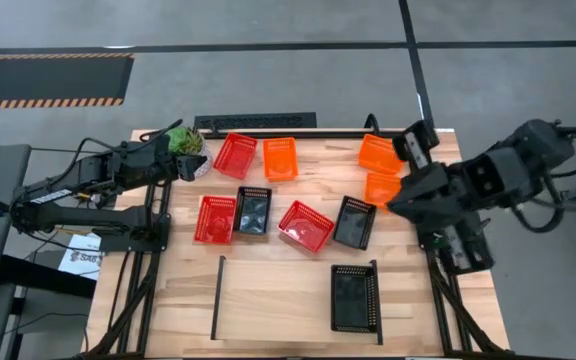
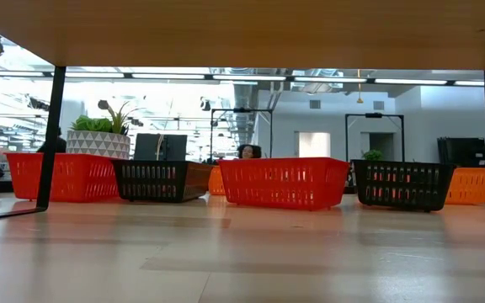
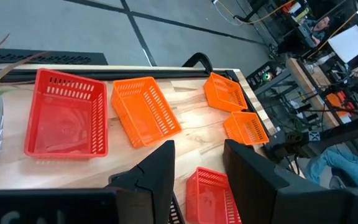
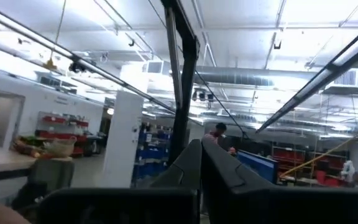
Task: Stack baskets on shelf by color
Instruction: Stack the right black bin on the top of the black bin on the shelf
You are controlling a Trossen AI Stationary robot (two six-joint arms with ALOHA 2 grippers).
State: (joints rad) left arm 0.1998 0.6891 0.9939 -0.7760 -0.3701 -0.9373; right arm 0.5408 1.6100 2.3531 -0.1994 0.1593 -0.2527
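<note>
One black perforated plastic basket point(image 1: 354, 298) sitting on the light wooden plank shelf point(image 1: 268, 295), eight red, orange and black ones waiting behind, left gripper point(image 3: 197, 163) hovering fingers apart and empty, right gripper point(image 4: 201, 163) raised, fingers nearly together, empty.

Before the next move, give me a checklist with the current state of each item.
1. Black basket sits on the shelf, at its right end: ok.
2. Remaining baskets off the shelf: not ok, sorting unfinished.
3. Right hand carries nothing: ok, fingers together, pointing up at the ceiling.
4. Left hand carries nothing: ok, fingers apart, no basket between them.
5. Shelf space left of the black basket free: ok.
6. Potted plant clear of the left arm: cannot tell.
</note>
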